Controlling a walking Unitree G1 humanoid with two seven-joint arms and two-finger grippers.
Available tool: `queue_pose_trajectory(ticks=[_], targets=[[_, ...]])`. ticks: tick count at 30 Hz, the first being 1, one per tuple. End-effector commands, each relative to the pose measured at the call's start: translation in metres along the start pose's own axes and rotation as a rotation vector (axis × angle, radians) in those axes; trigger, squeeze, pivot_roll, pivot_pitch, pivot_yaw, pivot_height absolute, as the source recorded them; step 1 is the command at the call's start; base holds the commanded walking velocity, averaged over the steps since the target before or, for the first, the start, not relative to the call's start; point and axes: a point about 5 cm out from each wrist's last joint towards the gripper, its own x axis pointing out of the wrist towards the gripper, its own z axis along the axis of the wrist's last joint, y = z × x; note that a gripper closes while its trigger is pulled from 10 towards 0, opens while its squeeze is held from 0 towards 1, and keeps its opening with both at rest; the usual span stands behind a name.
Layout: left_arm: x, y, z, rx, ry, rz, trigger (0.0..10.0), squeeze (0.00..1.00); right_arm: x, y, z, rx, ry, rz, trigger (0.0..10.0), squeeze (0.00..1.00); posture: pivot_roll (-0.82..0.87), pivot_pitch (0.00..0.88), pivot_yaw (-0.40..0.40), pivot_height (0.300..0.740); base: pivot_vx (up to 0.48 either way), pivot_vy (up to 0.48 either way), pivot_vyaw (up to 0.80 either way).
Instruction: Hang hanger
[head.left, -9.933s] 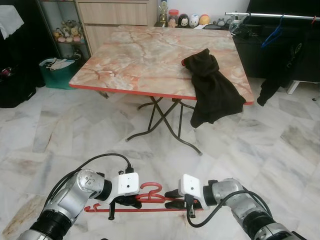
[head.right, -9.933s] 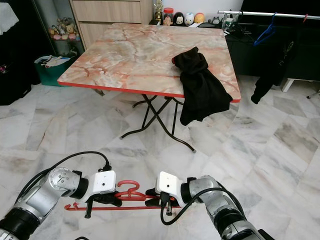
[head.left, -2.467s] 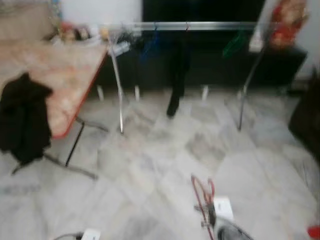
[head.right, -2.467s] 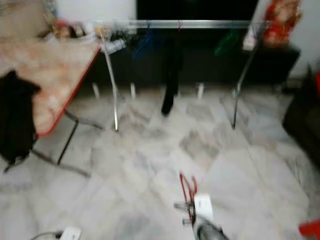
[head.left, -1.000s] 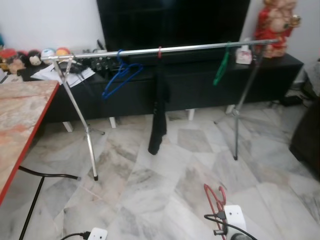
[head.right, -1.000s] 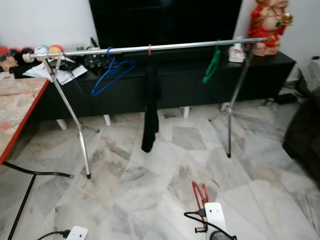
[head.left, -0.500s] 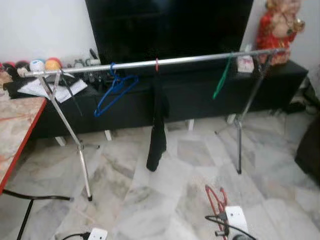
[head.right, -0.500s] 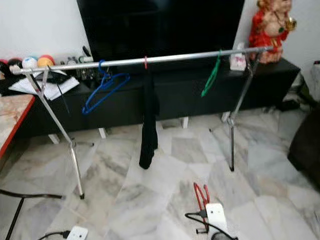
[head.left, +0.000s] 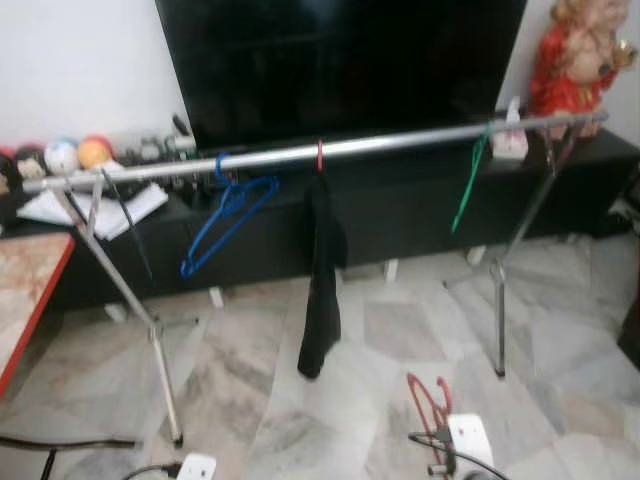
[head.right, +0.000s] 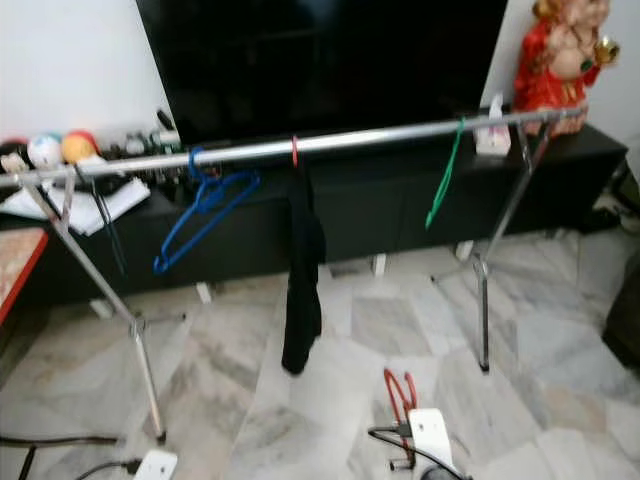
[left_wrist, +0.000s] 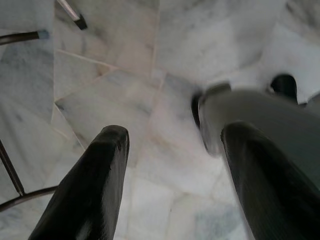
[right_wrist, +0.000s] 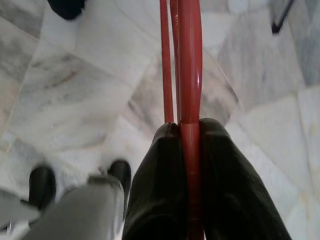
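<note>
So there's a long silver clothes rail (head.left: 330, 150) running across the room on splayed metal legs, standing in front of a low black TV cabinet (head.left: 400, 205) with a big dark TV (head.left: 340, 60) on it. On the rail from left to right: a blue hanger (head.left: 225, 215), a black garment (head.left: 322, 285) dangling from a small red hook, and a green hanger (head.left: 468, 185) toward the right end. A red figurine (head.left: 585, 55) sits at the far right of the cabinet, and some round plush toys (head.left: 75, 152) and papers sit at the far left. The corner of a red-edged table (head.left: 25, 310) pokes in on the left. The right gripper (right_wrist: 187, 132) is low and near, fingers clamped tight on the red hanger (head.left: 428, 400), which sticks up over the marble floor (head.left: 250, 400), well short of the rail. The left gripper (left_wrist: 172, 145) hangs with its fingers spread wide, holding nothing.
</note>
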Motion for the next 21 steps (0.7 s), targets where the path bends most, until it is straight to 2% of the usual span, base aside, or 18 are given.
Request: queue_pose_trajectory(ticks=[1,15,21], targets=[[-0.0013,0.0096,-0.0026,0.002,0.008,0.024,10.0,0.00,0.0012,0.0103,0.0072,0.011,-0.023,0.024,10.0,0.00,-0.09,0.000,0.007,0.727,0.435,0.000,0.00],[-0.0011,0.0085,-0.0013,0.001,0.003,0.021,10.0,0.00,0.0011,0.0096,0.0068,0.007,-0.021,0.024,10.0,0.00,-0.09,0.000,0.002,0.727,0.432,0.000,0.00],[-0.0012,0.0090,-0.0003,-0.023,-0.013,0.026,10.0,0.00,0.0011,0.0094,0.0068,0.004,-0.021,0.018,10.0,0.00,-0.09,0.000,0.003,0.727,0.000,0.000,0.00]])
